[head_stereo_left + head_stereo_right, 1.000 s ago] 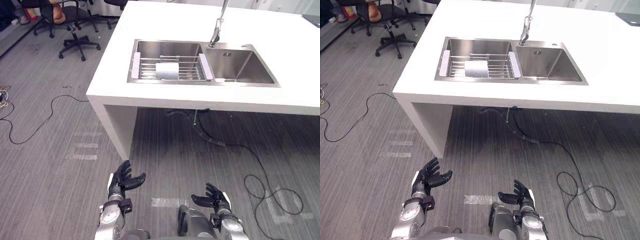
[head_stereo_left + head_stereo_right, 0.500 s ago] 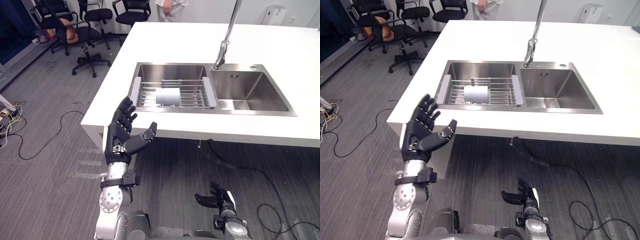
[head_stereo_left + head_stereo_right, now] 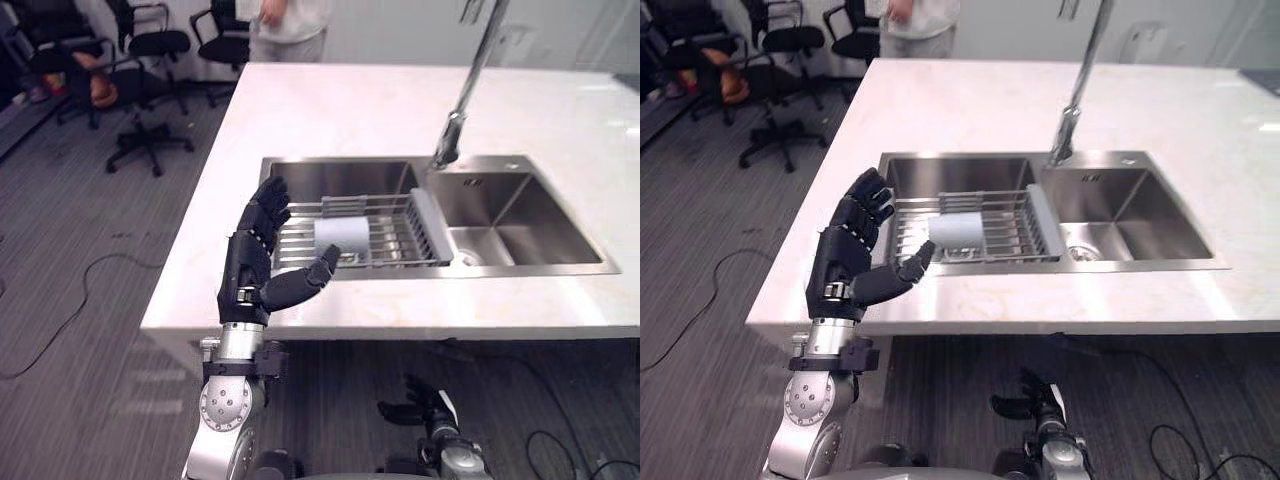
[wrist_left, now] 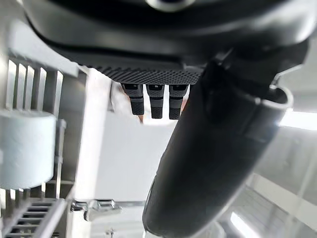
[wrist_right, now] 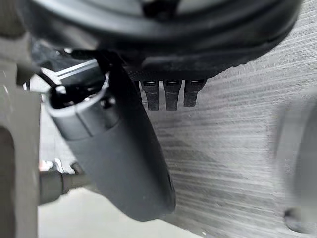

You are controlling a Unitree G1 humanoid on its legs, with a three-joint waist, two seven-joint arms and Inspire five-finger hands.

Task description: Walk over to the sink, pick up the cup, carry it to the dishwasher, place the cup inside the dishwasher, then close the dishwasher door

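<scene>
Cup [image 3: 341, 238] lies on its side on the sink rack [image 3: 396, 236], just ahead and right of your open left hand [image 3: 252, 270]; your open right hand [image 3: 408, 409] hangs well below.

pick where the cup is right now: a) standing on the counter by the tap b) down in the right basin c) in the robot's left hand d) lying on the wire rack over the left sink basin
D: the cup lies on its side on the wire rack across the left basin, while the left hand is open and holds nothing.
</scene>
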